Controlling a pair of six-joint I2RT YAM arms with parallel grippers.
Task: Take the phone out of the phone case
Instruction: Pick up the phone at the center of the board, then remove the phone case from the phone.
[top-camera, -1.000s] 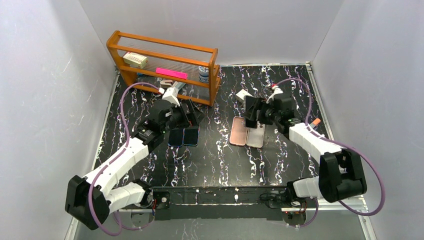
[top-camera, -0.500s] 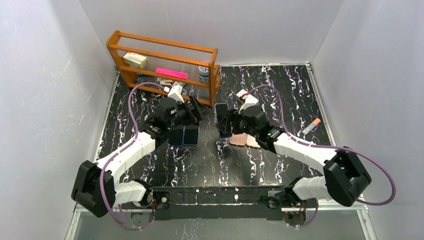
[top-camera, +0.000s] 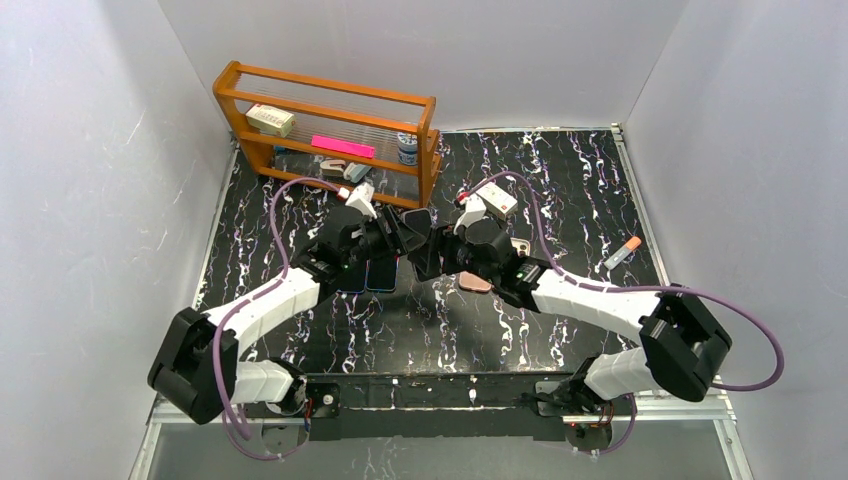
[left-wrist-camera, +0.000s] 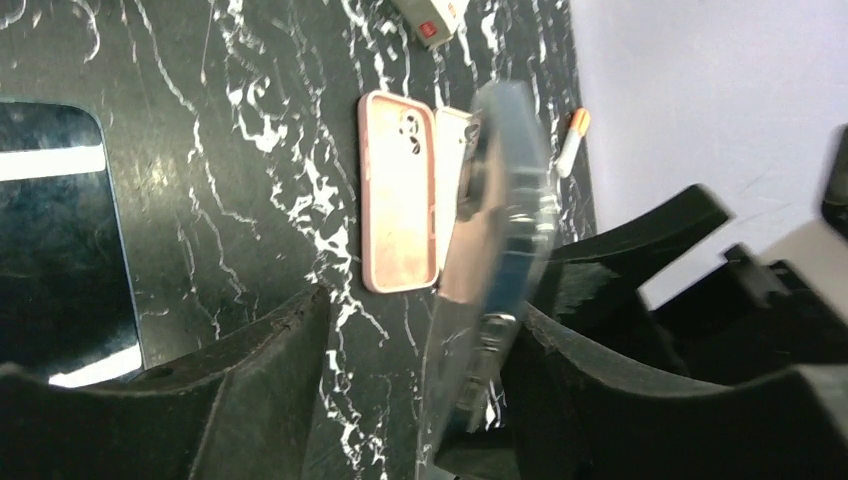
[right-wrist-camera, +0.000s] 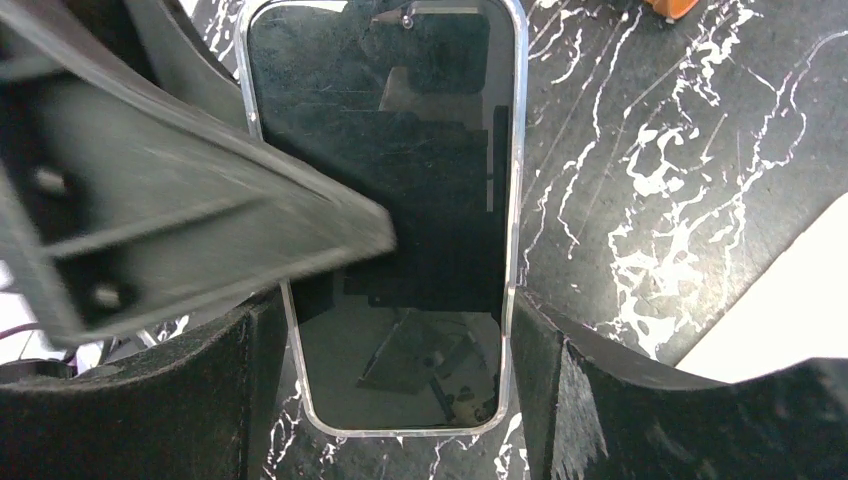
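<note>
My right gripper (top-camera: 432, 252) (right-wrist-camera: 395, 320) is shut on a dark-screened phone in a clear case (right-wrist-camera: 385, 180), holding it above the table with its side edges between the jaws. My left gripper (top-camera: 405, 232) (left-wrist-camera: 430, 330) is open, and the cased phone (left-wrist-camera: 495, 250) stands edge-on between its fingers, close to the right-hand one and apart from the left-hand one. One left finger (right-wrist-camera: 200, 230), blurred, crosses the phone's left side in the right wrist view. The two grippers meet at the table's middle, where the phone (top-camera: 418, 222) is mostly hidden.
An empty pink case (left-wrist-camera: 398, 195) (top-camera: 476, 283) lies on the black marble table (top-camera: 560, 160) with another case beside it. Two dark phones (top-camera: 368, 275) lie under the left arm. A wooden rack (top-camera: 330, 120) stands back left. A white box (top-camera: 497, 196) and a marker (top-camera: 622, 252) lie to the right.
My right gripper has carried the cased phone left, from over the pink cases to the table's middle. My left gripper has swung right to meet it, and the phone now sits between its fingers.
</note>
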